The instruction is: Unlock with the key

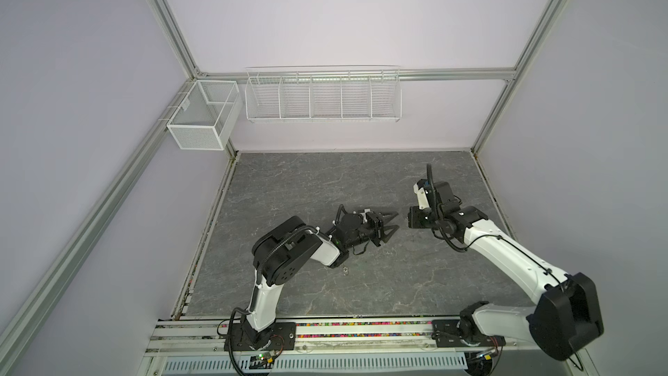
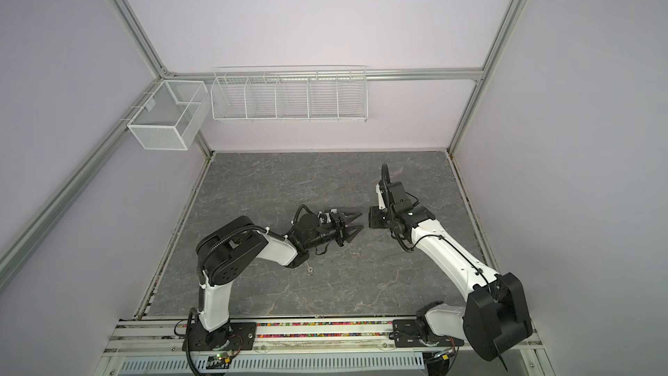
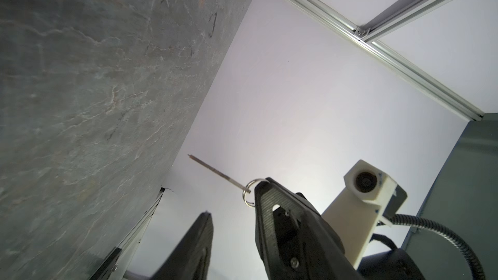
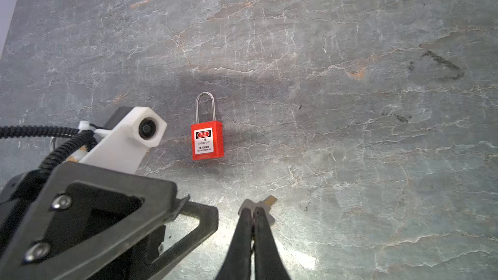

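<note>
The right end effector [image 4: 253,210] is clenching a small brass-coloured key [image 4: 270,200] over the grey marbled tabletop [image 4: 350,157], where the red plastic padlock [image 4: 207,141] is lying flat; the left end effector [image 1: 396,221] is hovering nearby, released.

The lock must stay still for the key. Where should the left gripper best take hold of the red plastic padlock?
Take the red padlock by its body's two long sides, from straight above: it lies flat, label up. Probably leave its steel shackle and bottom end free.
</note>
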